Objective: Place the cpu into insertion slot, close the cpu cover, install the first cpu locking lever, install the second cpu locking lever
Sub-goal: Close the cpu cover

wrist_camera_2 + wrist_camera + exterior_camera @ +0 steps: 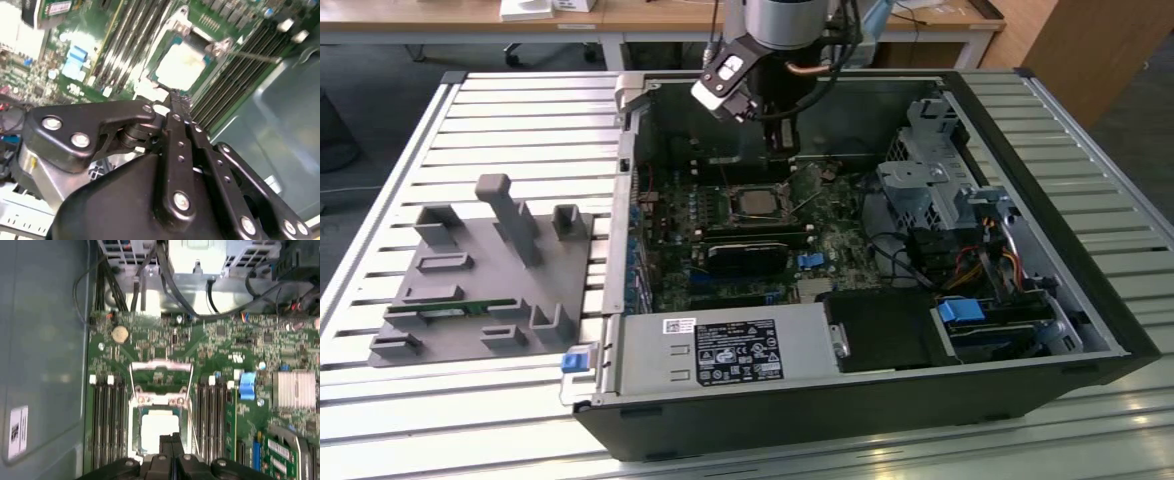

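inside the case — cpu in insertion slot, pincer near.

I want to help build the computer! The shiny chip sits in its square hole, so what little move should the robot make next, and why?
Probably slide the gripper toward the cpu cover, to tip it down. The cpu already lies in the insertion slot, the cover stands open beyond it, and the jaws are shut, holding nothing.
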